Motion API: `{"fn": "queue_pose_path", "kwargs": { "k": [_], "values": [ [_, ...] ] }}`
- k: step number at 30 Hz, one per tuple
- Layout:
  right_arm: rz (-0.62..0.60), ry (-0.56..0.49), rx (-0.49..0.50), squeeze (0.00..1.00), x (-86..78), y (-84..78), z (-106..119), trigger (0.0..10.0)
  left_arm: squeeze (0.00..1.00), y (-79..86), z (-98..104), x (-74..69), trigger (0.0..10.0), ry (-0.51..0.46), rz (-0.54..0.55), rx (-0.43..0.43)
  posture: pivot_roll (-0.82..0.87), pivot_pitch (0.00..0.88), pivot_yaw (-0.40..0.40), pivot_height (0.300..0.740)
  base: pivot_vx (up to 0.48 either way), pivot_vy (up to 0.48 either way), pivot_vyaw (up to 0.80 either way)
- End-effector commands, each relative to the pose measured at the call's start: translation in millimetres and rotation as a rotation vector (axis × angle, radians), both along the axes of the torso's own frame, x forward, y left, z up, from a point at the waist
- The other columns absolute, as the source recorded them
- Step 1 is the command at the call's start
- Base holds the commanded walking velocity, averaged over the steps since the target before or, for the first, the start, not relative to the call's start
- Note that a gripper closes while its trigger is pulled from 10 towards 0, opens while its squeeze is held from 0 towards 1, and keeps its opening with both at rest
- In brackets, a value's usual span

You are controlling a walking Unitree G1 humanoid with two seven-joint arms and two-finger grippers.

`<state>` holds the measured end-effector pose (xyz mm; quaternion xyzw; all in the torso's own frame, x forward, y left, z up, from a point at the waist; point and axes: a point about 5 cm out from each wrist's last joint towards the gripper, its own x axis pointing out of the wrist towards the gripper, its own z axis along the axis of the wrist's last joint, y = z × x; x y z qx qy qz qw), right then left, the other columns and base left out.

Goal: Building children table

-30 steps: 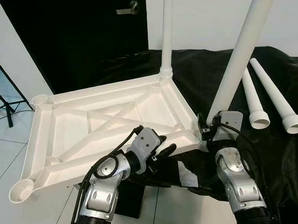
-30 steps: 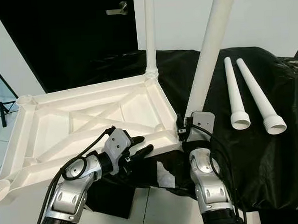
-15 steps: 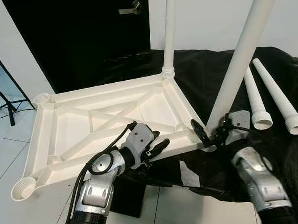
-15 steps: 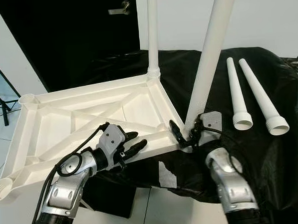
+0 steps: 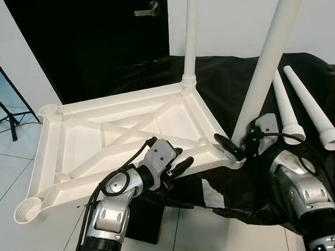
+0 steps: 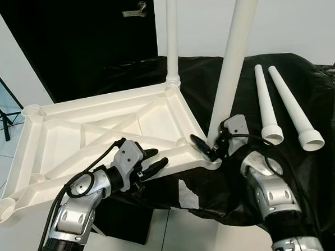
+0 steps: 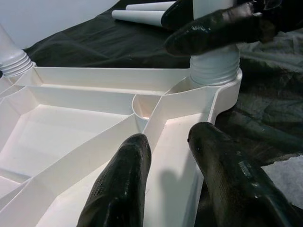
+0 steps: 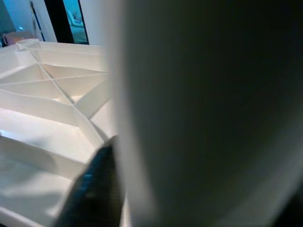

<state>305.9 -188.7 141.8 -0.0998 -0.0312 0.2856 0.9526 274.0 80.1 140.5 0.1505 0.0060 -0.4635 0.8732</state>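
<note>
The right gripper [image 6: 209, 147] is at the near table leg [image 6: 232, 71] by its socket; the left gripper [image 5: 180, 163], jaws spread, straddles the upturned tabletop [image 5: 123, 133] rim. If that leg is not fully seated, it could tilt out and lever the tabletop off the black-draped worktop [image 6: 305, 174].

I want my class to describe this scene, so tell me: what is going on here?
A humanoid robot is assembling a white plastic children's tabletop, which lies upside down. Two long white plastic legs already stand in its sockets. The right tool is at the base of the near white leg, one finger beside it. The left tool, fingers apart, straddles the tabletop's near rim. Two more white legs lie on the black cloth, and two corner sockets are unfilled.
</note>
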Motion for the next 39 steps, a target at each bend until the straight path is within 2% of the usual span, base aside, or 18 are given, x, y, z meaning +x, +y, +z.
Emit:
{"fn": "queue_pose_path", "kwargs": {
  "k": [1, 11, 12, 14, 17, 20, 22, 25, 26, 27, 28, 29, 32, 33, 39],
  "values": [
    [0.052, 0.028, -0.016, 0.00, 0.4, 7.2, -6.2, 0.0, 0.00, 3.0, -1.1, 6.1, 10.0, -0.034, 0.126, 0.000, 0.04, 0.000, -0.017, 0.740, 0.000, 0.000, 0.00],
    [0.046, 0.078, 0.015, 0.00, -6.7, 3.1, -16.1, 0.0, 0.00, 3.4, -3.5, 1.8, 10.0, -0.027, 0.124, 0.003, 0.04, 0.000, -0.014, 0.740, 0.000, 0.000, 0.00],
    [-0.049, 0.091, 0.017, 0.00, -8.3, 1.2, -20.8, 10.0, 0.00, 3.1, -4.1, 0.5, 10.0, -0.022, 0.119, 0.004, 0.03, 0.000, -0.010, 0.740, 0.000, 0.000, 0.00],
    [-0.049, 0.091, 0.017, 0.00, -8.3, 1.2, -20.8, 10.0, 0.00, 3.1, -4.1, 0.5, 10.0, -0.022, 0.119, 0.004, 0.03, 0.000, -0.010, 0.740, 0.000, 0.000, 0.00],
    [-0.174, 0.093, 0.020, 0.00, -12.0, 3.0, -28.7, 10.0, 0.00, 2.6, -4.7, -0.2, 10.0, -0.017, 0.113, 0.005, 0.02, 0.000, 0.000, 0.740, 0.000, 0.000, 0.00],
    [-0.211, 0.090, 0.037, 0.00, -15.0, 6.7, -31.3, 10.0, 0.00, 2.1, -5.0, -0.6, 10.0, -0.015, 0.109, 0.006, 0.02, 0.000, 0.004, 0.740, 0.000, 0.000, 0.00],
    [-0.307, 0.074, 0.074, 0.00, -19.8, 12.3, -33.2, 10.0, 0.00, 1.5, -5.4, -1.3, 10.0, -0.010, 0.102, 0.006, 0.01, 0.000, 0.008, 0.740, 0.000, 0.000, 0.00],
    [-0.356, 0.077, 0.089, 0.00, -21.5, 13.7, -34.5, 10.0, 0.00, 1.2, -5.6, -1.8, 10.0, -0.010, 0.100, 0.007, 0.01, 0.000, 0.009, 0.740, 0.000, 0.000, 0.00],
    [-0.419, 0.072, 0.113, 0.00, -23.4, 15.8, -35.2, 10.0, 0.00, 0.8, -5.9, -2.1, 10.0, -0.009, 0.098, 0.007, 0.01, 0.000, 0.009, 0.740, 0.000, 0.000, 0.00],
    [-0.544, 0.056, 0.134, 0.00, -27.9, 20.8, -35.5, 10.0, 0.00, 0.4, -6.0, -2.8, 10.0, -0.007, 0.094, 0.005, 0.01, 0.000, 0.007, 0.740, 0.000, 0.000, 0.00],
    [-0.544, 0.056, 0.134, 0.00, -27.9, 20.8, -35.5, 10.0, 0.00, 0.4, -6.0, -2.8, 10.0, -0.007, 0.094, 0.005, 0.01, 0.000, 0.007, 0.740, 0.000, 0.000, 0.00],
    [-0.617, 0.045, 0.149, 0.00, -31.0, 26.0, -35.2, 10.0, 0.00, 0.3, -6.3, -2.9, 10.0, -0.005, 0.094, 0.004, 0.02, 0.000, 0.003, 0.740, 0.000, 0.000, 0.00],
    [-0.679, 0.059, 0.190, 0.00, -36.1, 41.7, -36.0, 10.0, 0.00, 0.4, -6.2, -3.0, 10.0, -0.005, 0.100, 0.000, 0.02, 0.000, 0.002, 0.740, 0.000, 0.000, 0.00],
    [-0.658, 0.062, 0.191, 0.00, -36.1, 46.2, -36.0, 10.0, 0.00, 0.2, -6.1, -3.0, 10.0, -0.005, 0.101, -0.001, 0.02, 0.000, 0.005, 0.740, 0.000, 0.000, 0.00],
    [-0.679, 0.045, 0.198, 0.00, -33.9, 40.7, -32.0, 10.0, 0.00, -0.7, -6.1, -2.8, 10.0, -0.005, 0.097, 0.001, 0.02, 0.000, 0.007, 0.740, 0.000, 0.000, 0.00]
  ]
}}
